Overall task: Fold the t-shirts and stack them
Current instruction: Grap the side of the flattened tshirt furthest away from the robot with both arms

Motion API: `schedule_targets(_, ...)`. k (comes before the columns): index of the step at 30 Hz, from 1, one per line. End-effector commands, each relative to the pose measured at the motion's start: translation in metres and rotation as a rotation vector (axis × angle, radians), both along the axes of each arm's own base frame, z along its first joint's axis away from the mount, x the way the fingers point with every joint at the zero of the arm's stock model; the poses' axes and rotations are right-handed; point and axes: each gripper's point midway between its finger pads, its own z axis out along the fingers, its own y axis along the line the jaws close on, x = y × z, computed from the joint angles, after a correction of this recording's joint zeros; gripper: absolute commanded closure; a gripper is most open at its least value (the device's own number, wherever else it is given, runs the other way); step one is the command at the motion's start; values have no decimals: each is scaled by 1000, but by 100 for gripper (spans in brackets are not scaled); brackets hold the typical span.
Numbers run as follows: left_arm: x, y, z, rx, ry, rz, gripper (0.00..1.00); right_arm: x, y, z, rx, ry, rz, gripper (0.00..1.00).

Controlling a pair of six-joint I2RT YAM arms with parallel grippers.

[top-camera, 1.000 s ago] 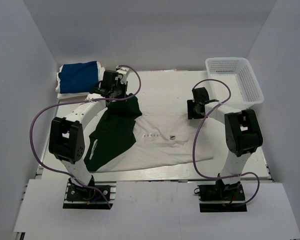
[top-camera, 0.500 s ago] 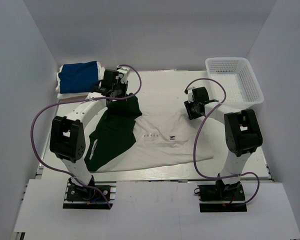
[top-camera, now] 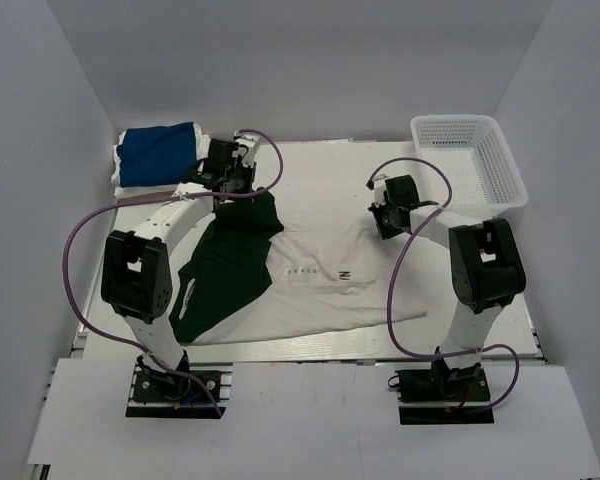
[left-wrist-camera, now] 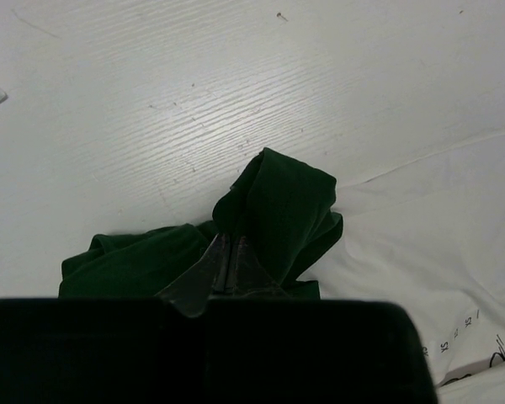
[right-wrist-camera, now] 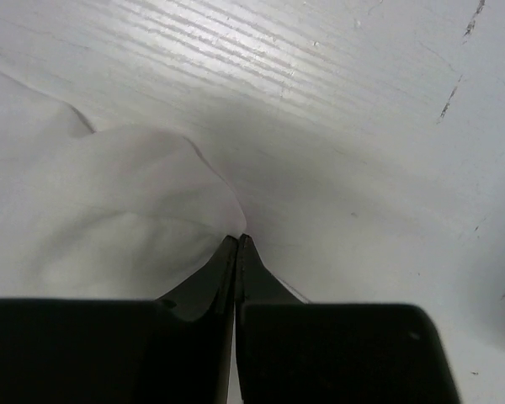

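Observation:
A white t-shirt lies spread across the middle of the table, small dark print facing up. A dark green t-shirt lies crumpled over its left part. My left gripper is shut on the green shirt's far corner, the cloth bunched up at its tips. At the white shirt's far right corner, my right gripper is shut on a raised fold of white cloth, jaws pressed together at the fold's edge. A folded royal blue t-shirt rests at the back left.
A white mesh basket stands at the back right corner. Purple cables loop from both arms over the shirt's sides. White walls close in the table on the left, back and right.
My right gripper has gone from open to shut on the white shirt's corner, shifting slightly back and left. The left arm has held still.

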Motion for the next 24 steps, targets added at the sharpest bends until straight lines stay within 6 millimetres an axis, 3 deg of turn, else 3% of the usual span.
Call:
schedule_targets(1,-7,6,38,-19,-57,35,100,4,7,33,46,-110,36,100)
schedule_targets(2,-15,8,34,-27,-41,57,100,6,6,44,55,-150,31,100)
schedule_targets(4,-30,12,48,-57,-54,77,100,3,4,47,52,-164,26,100)
schedule_targets(5,-40,12,42,-79,-27,91,100,4,0,60,38,-201,9,100)
schedule_targets(8,-70,9,46,-163,4,95,100,-1,-3,73,47,-229,-17,100)
schedule_targets(10,-87,11,44,-187,37,109,100,-8,-2,76,66,-239,-13,100)
schedule_targets(11,-101,14,32,-183,84,126,100,-11,0,82,76,-257,-7,100)
schedule_targets(24,-229,17,3,-343,383,162,100,-48,-4,87,121,-272,-55,100)
